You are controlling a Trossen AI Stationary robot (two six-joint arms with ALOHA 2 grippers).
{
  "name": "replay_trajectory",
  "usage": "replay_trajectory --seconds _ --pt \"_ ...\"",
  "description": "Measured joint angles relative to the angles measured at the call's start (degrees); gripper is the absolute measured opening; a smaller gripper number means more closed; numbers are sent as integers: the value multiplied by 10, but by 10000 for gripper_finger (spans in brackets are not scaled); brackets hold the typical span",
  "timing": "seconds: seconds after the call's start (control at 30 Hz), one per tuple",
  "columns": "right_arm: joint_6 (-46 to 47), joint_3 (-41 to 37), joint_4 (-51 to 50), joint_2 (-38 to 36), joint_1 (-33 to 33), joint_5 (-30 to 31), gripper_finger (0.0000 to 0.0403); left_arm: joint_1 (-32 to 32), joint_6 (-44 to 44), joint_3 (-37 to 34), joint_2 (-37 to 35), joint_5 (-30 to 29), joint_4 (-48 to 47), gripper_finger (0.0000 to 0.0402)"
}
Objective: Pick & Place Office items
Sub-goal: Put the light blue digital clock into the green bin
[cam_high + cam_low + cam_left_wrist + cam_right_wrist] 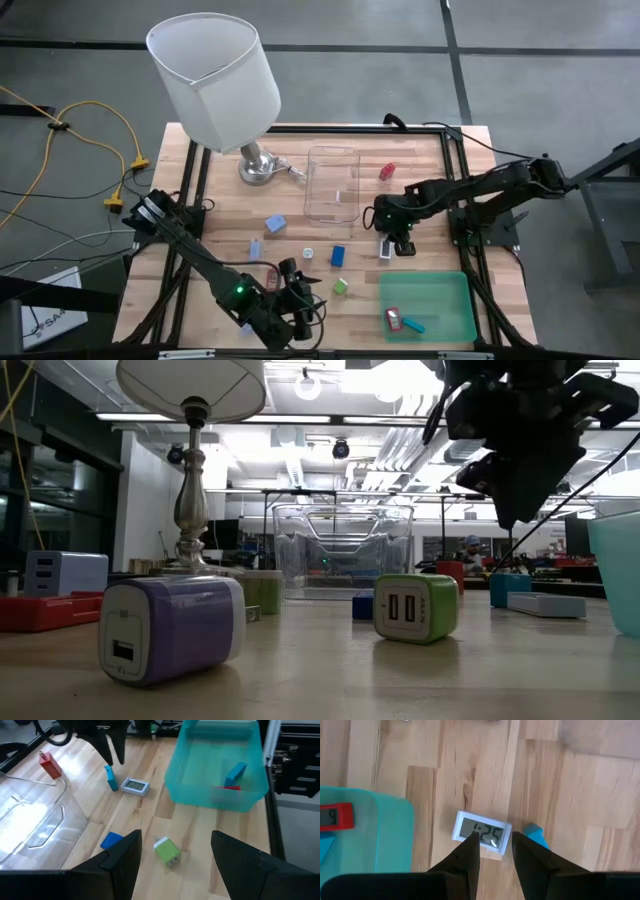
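The office items lie scattered on the wooden table. A small white clock [481, 832] and a light blue piece [536, 836] lie flat beside the green tray [455, 290]. My right gripper [496, 837] hovers over the clock, pointing steeply down, narrowly open, with nothing between its fingers. My left gripper [175, 837] stands partly open above the table's near edge. A green charger [167, 852] and a blue piece [111, 840] lie ahead of it. A purple charger [170, 628] rests near the front. A red piece [230, 787] and a blue piece [235, 771] lie in the tray.
A clear plastic box [333, 183] stands mid-table, with a lamp [215, 70] on its metal base at the far left. A red piece [387, 171] lies just right of the box. More blue and white pieces [275, 225] sit left of the box.
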Motion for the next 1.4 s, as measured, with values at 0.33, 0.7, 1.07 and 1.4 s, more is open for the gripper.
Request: replay_trajectory --seconds 0.33,0.7,1.07,1.4 --pt "-66 0 -27 0 -1 58 101 36 0 0 0 0 0 230" --pt "-123 0 -47 3 -8 73 140 82 0 0 0 0 0 230" --pt "-153 -1 -48 12 -41 93 160 128 0 0 0 -1 0 230" --pt "-185 -2 -46 59 -60 84 158 170 0 0 1 -1 0 230"
